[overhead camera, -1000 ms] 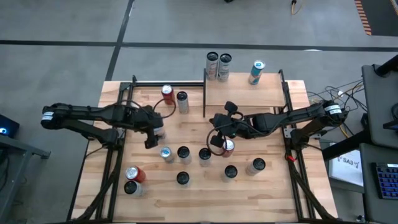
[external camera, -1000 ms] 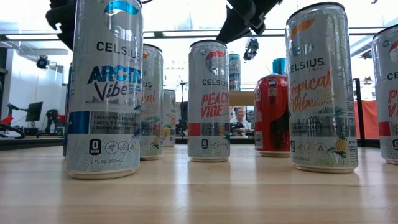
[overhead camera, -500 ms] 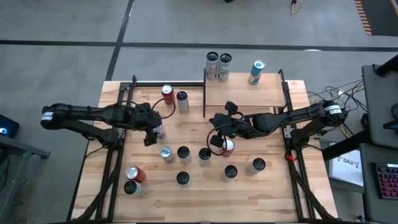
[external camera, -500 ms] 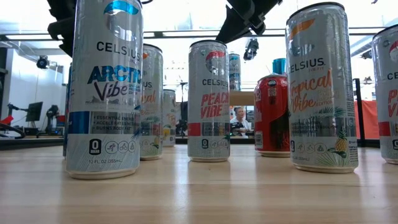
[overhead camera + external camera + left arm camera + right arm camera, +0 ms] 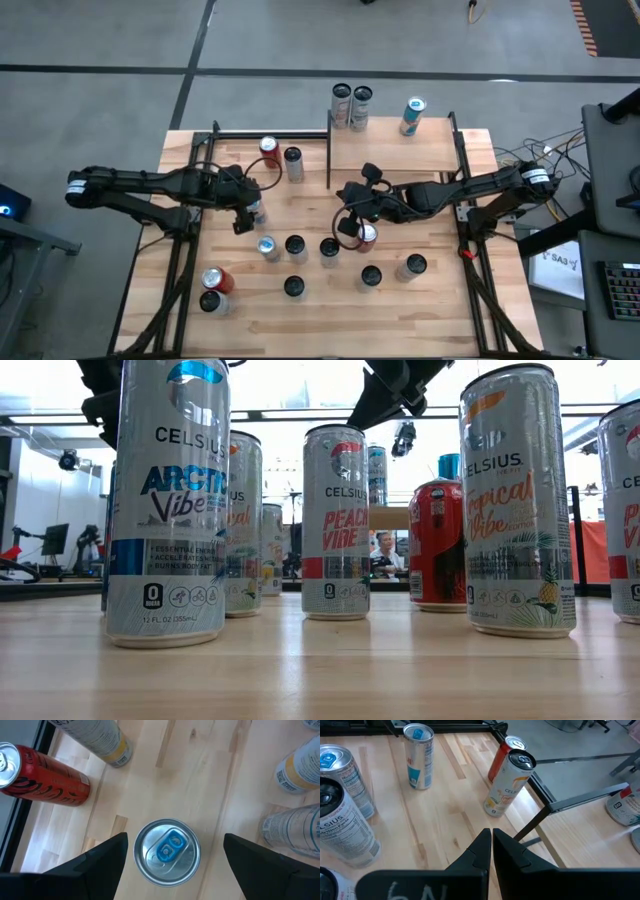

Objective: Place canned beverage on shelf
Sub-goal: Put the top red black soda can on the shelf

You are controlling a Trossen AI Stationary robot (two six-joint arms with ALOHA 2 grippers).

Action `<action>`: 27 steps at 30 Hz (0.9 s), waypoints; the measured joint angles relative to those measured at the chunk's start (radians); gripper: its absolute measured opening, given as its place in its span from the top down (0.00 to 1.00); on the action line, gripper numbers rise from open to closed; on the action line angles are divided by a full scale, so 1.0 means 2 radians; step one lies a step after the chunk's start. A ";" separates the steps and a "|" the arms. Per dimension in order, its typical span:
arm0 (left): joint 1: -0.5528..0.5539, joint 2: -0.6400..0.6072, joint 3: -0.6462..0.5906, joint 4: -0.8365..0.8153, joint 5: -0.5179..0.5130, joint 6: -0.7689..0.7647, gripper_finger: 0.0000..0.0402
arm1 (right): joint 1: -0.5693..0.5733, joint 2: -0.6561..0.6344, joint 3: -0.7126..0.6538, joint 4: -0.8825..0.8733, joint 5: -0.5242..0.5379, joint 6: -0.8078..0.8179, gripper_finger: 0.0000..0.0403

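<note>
The shelf [image 5: 395,150] is a small light-wood board with black posts at the table's far right; three cans [image 5: 352,104] [image 5: 412,115] stand along its far edge. My left gripper [image 5: 247,212] is open above a silver can with a blue tab [image 5: 167,851] that stands upright on the table; in the left wrist view [image 5: 175,840] its fingers stand on either side of the can's top, with gaps. My right gripper [image 5: 347,222] is shut and empty [image 5: 491,837] over the table's middle, next to a red can [image 5: 367,235].
Several cans stand on the tabletop's near half [image 5: 295,245] [image 5: 371,276] [image 5: 415,265]; two stand at the near left [image 5: 213,280]. A red can [image 5: 269,150] and a silver one [image 5: 292,160] stand at the far left. Black frame rails [image 5: 180,270] run along both sides.
My left gripper has shifted a little toward the silver can with the blue tab and stayed at the same height, still open. My right gripper has kept still.
</note>
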 joint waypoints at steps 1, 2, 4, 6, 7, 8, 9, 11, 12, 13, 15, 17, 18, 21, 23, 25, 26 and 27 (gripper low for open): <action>0.000 0.000 0.000 0.000 0.000 0.000 0.22 | 0.000 0.000 0.000 0.000 0.000 0.000 0.98; 0.000 0.000 0.000 0.000 0.000 0.000 0.22 | 0.000 0.000 0.000 0.000 0.000 0.000 0.98; 0.000 0.001 0.000 0.000 0.000 0.000 0.22 | 0.000 0.001 0.000 0.000 0.000 0.002 0.98; 0.000 0.001 0.000 0.000 0.000 0.000 0.22 | 0.000 0.001 0.000 0.000 0.000 0.004 0.98; 0.000 0.001 0.000 0.001 0.000 0.000 0.22 | 0.000 0.001 0.000 0.000 0.000 0.004 0.98; 0.000 0.001 0.000 0.001 0.000 0.000 0.22 | 0.000 0.001 0.000 0.000 0.000 0.004 0.98; 0.000 0.001 0.000 0.001 0.000 0.000 0.22 | 0.000 0.001 0.000 0.000 0.000 0.004 0.98; 0.000 0.001 0.000 0.002 0.000 0.000 0.22 | 0.000 0.001 0.000 0.000 0.000 0.005 0.98; 0.000 0.001 0.000 0.002 0.000 0.000 0.22 | 0.000 0.001 0.000 0.000 0.000 0.005 0.98; 0.000 0.001 0.000 0.002 0.000 -0.001 0.22 | 0.000 0.001 0.000 0.000 0.000 0.005 0.98; 0.000 0.001 0.000 0.002 0.000 -0.002 0.22 | 0.000 0.001 0.000 0.000 0.000 0.005 0.98; 0.000 0.001 0.000 0.002 0.000 -0.002 0.22 | 0.000 0.001 -0.001 0.000 0.000 0.006 0.98; 0.000 0.001 0.000 0.002 0.000 -0.002 0.22 | 0.000 0.001 -0.001 0.001 0.000 0.007 0.98; 0.000 0.001 0.000 0.002 0.000 -0.002 0.22 | 0.000 0.001 -0.004 0.000 0.000 0.009 0.98; 0.000 0.001 0.000 0.002 0.000 -0.002 0.22 | 0.000 0.001 -0.004 0.000 0.000 0.009 0.98; 0.000 0.001 0.000 0.002 0.000 -0.002 0.22 | 0.000 0.001 -0.004 0.000 0.000 0.011 0.98; 0.000 0.001 0.000 0.002 0.000 -0.002 0.22 | 0.000 0.001 -0.004 0.000 0.000 0.011 0.98; 0.000 0.001 0.000 0.003 0.000 -0.002 0.22 | 0.000 0.001 -0.005 0.000 0.000 0.012 0.98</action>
